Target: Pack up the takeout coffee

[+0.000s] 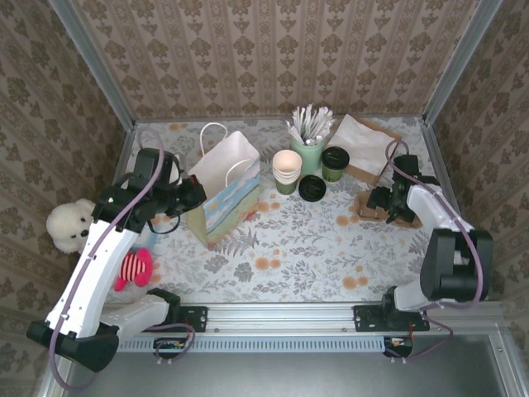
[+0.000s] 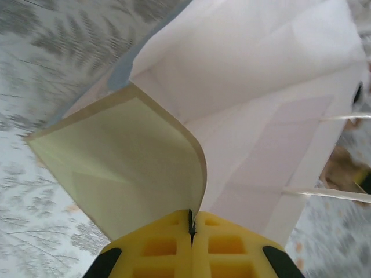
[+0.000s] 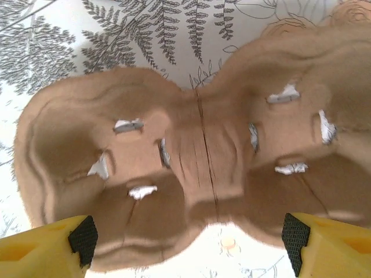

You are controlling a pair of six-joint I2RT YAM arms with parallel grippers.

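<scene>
Takeout coffee [image 1: 335, 163]: upright on the desk [image 1: 289, 248], far side, right of centre, black lid on. Neither gripper touches it.

Around it:
- Pale-green cup of white sticks [image 1: 307, 142] just beside it on the left.
- Loose black lid [image 1: 312, 188] flat on the desk, just in front and slightly left.
- Stack of lidless cups [image 1: 287, 171] left of that lid, near the sticks cup.
- Flat brown and white paper [image 1: 364, 142] behind and to its right, against the far edge.

Paper bag [image 1: 225, 186]: standing, mouth open, well to the left of the coffee. The cup stack and the loose lid sit in the stretch between bag and coffee.

Left gripper [image 1: 197, 197]: at the bag's left side. In the left wrist view the left gripper [image 2: 191, 223] has its yellow fingers [image 2: 156, 249] pressed together on the bag's rim, and the paper bag [image 2: 261, 116] opens away beyond them.

Right gripper [image 1: 378, 203]: right of the coffee, nearer the desk's front, over a brown cardboard cup carrier [image 1: 369, 207]. In the right wrist view the right gripper [image 3: 188, 243] has its jaws wide apart, the carrier [image 3: 197, 156] lying flat between and beyond them, its cup wells empty.

At the desk's left edge: white teddy [image 1: 70, 225], pink striped toy [image 1: 132, 269].
</scene>
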